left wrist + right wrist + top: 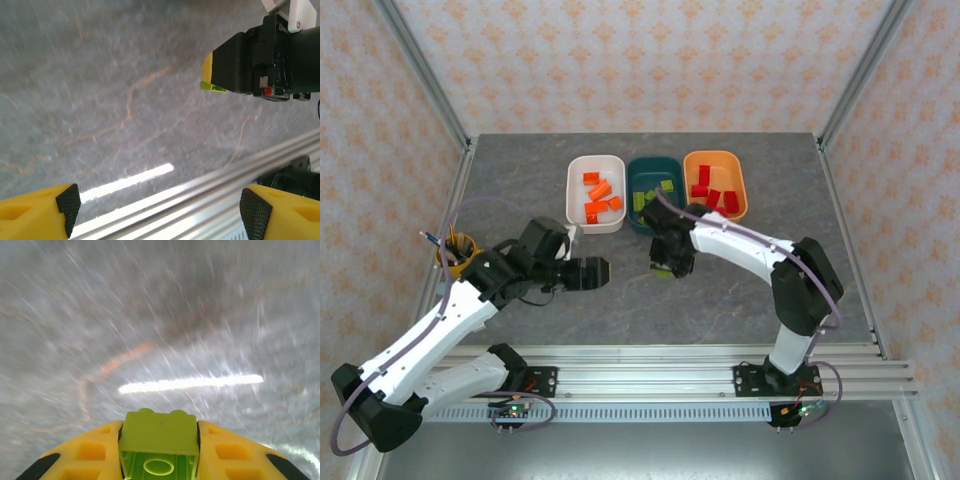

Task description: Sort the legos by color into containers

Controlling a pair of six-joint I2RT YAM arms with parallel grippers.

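Though blurry, lego (pixel 160 434) seemingly within hand (pixel 160 452).

We're seeing a grey marble-look tabletop (pixel 620 310), w/ peach patterned wallpaper (pixel 650 60) rising behind metal posts (pixel 424 72) & a light streak (pixel 190 383) glaring off it.

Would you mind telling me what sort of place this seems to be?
Probably a robot lab work cell: two arms bolted to a metal rail at the edge of a grey table, patterned wall panels closing it in, and the right gripper holding a green brick.
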